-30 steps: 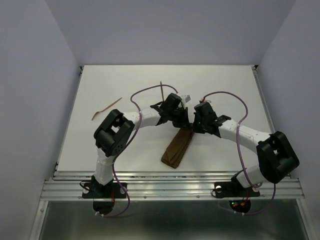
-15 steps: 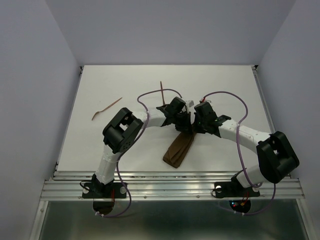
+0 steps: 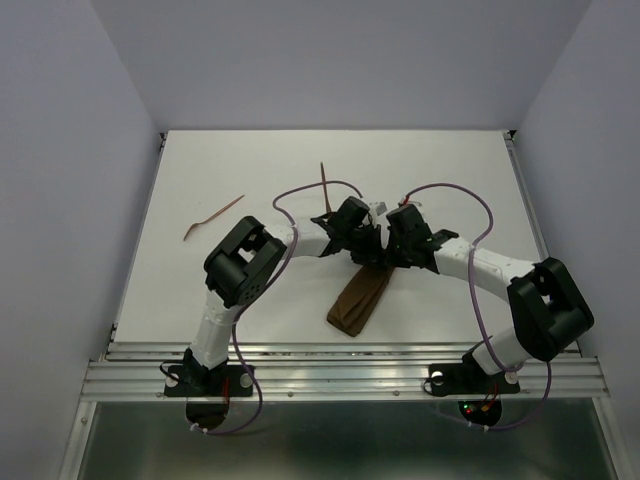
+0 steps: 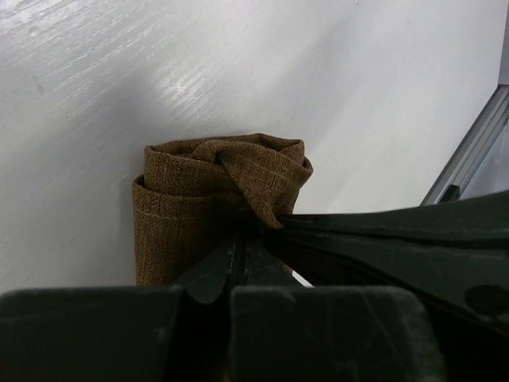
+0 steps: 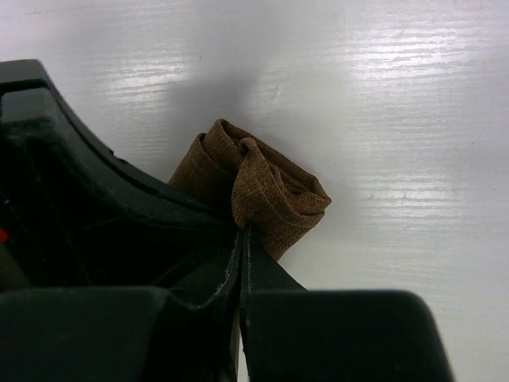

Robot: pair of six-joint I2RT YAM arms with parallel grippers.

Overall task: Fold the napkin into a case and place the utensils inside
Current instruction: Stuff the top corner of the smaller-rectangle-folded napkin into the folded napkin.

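One napkin [image 3: 358, 300], folded into a narrow strip, lies slanted mid-table, its near end close to the front edge of the table [image 3: 250, 160]. Two utensils lie apart from it: the left utensil [image 3: 213, 217] towards the left edge, the far utensil [image 3: 324, 181] just beyond the arms. The left gripper [image 4: 242, 239] and right gripper [image 5: 242, 233] meet at the strip's far end, each pinched tight on cloth, with open surface to the right and beyond

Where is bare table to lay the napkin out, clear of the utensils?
The far-right table beyond the right gripper is bare; so is the far-left corner behind the curved utensil. Crowded: centre, where left gripper and right pinch the napkin, straight utensil close behind.
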